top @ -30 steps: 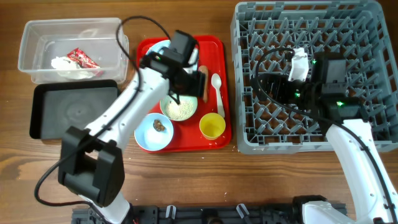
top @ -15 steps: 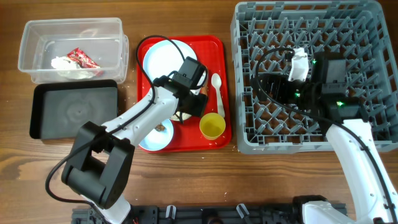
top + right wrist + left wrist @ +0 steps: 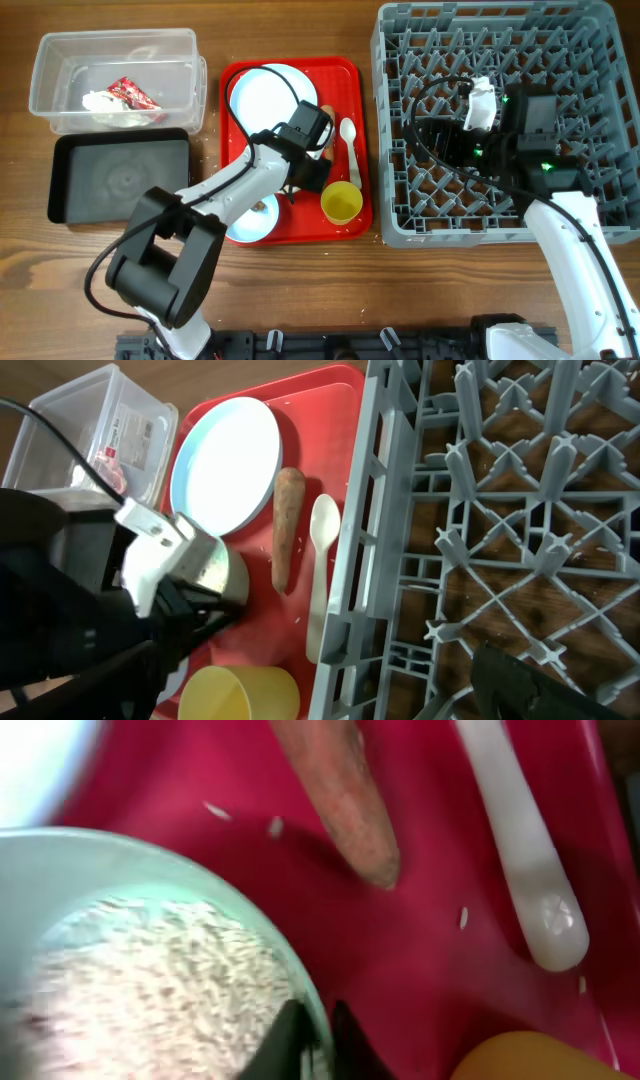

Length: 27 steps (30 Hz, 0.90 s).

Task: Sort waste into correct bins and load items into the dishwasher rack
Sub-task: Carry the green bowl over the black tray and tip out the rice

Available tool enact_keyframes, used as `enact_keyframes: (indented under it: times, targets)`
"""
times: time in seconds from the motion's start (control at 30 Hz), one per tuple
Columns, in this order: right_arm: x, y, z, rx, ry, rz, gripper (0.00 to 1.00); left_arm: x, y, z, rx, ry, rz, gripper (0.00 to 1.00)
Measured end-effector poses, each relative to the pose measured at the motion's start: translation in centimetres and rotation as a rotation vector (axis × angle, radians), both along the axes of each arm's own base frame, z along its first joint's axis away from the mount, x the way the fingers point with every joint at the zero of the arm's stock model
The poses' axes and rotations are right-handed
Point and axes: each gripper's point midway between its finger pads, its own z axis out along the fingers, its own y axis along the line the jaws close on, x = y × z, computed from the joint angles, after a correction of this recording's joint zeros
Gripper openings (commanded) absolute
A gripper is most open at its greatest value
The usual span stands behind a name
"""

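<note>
While our left claw (image 3: pixel 318 1032) nips shut on the rim of the bowl (image 3: pixel 130 842), we judge it stiff, light, full and spill-prone.

The left gripper (image 3: pixel 318 1032) pinches the rim of a pale green bowl (image 3: pixel 150 845) holding rice (image 3: pixel 150 980) on the red tray (image 3: pixel 420 980). Nearby lie a carrot stick (image 3: pixel 345 800), a white spoon (image 3: pixel 515 830) and a yellow cup (image 3: pixel 520 1062).
</note>
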Motion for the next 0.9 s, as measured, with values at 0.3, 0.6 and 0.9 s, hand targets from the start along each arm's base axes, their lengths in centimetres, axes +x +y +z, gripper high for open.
enact_keyframes:
  times: [0.3, 0.6, 0.9]
  targets:
    - [0.0, 0.0, 0.0, 0.0, 0.0, 0.0, 1.0, 2.1, -0.8, 3.7, -0.032, -0.071, 0.044, 0.04]
    - [0.0, 0.0, -0.1, 0.0, 0.002, 0.0, 1.0, 3.2, 6.0, 11.6, -0.14, -0.065, 0.32, 0.04]
    - [0.0, 0.0, -0.1, 0.0, 0.002, 0.0, 1.0, 3.1, 20.1, 11.2, -0.22, 0.074, 0.711, 0.04]
